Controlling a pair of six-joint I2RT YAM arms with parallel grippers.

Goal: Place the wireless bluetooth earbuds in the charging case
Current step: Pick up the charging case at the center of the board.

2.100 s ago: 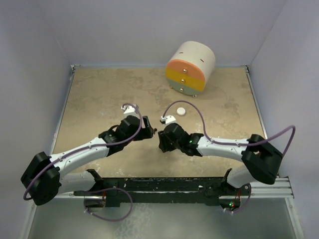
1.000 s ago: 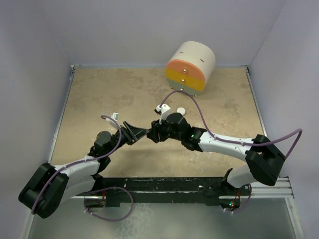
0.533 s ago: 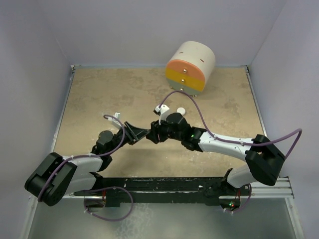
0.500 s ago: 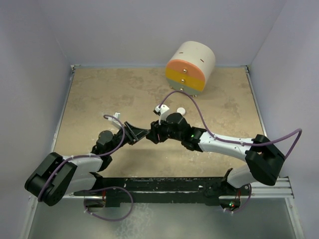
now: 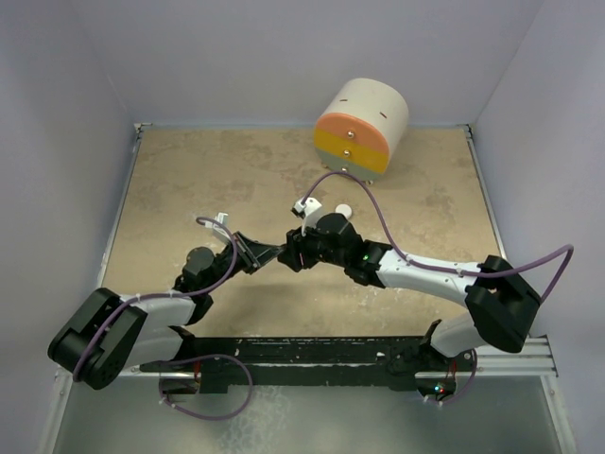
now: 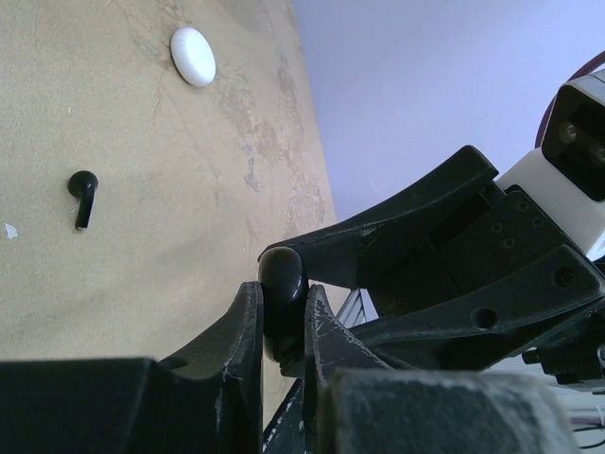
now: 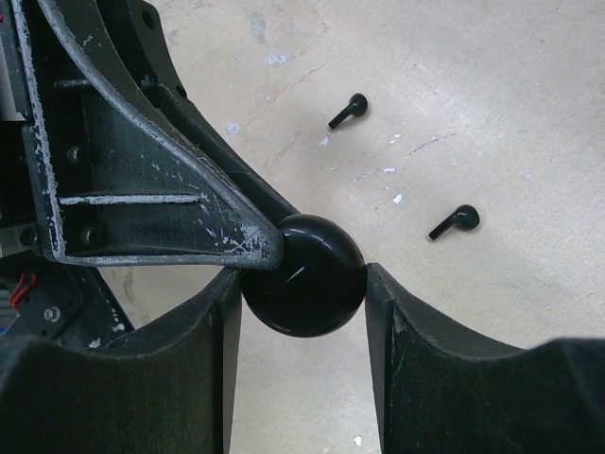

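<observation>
The right gripper (image 7: 301, 286) clamps the charging case (image 7: 304, 265) across its width, one finger against each side, holding it above the table (image 7: 510, 85). The left gripper (image 6: 282, 307) is closed to a narrow gap and pinches the edge of the same case, its fingers meeting the right gripper's head-on. The first earbud (image 7: 348, 111) and the second earbud (image 7: 455, 221), both black, lie loose and apart on the table beyond the case.

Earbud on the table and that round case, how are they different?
The case is a round, fat puck; the earbud has a little head and a thin stem. The case looks far bigger than the earbud. The case is pinched by the left hand and right hand; the earbud lies loose on the table. Both are black.
</observation>
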